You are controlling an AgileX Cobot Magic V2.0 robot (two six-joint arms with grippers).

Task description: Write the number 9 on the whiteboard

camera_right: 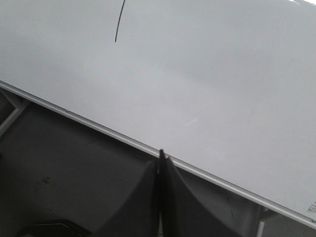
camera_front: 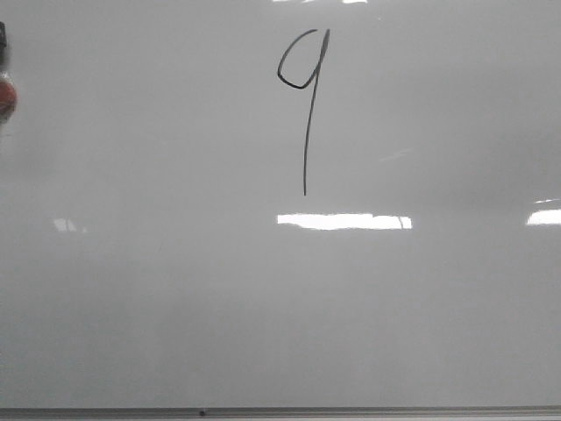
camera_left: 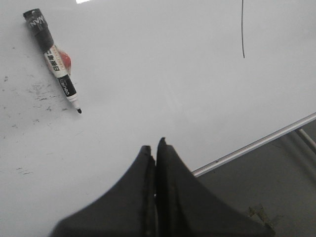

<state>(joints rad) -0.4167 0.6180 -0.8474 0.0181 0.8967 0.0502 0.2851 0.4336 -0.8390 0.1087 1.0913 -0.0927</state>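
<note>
The number 9 [camera_front: 305,96] stands complete on the whiteboard [camera_front: 175,307], well above the frame strip [camera_front: 351,410] along the board's near edge, so little seems left to do. The main risk is smearing: the uncapped marker [camera_left: 53,60] lies loose on the board, well off to the side of the digit's tail (its tip bare), and a nudge could roll it and streak the glossy surface. The left gripper [camera_left: 155,148] and right gripper [camera_right: 162,157] both have their jaws pressed together, holding nothing. Ceiling lights glare off the board below the digit.
</note>
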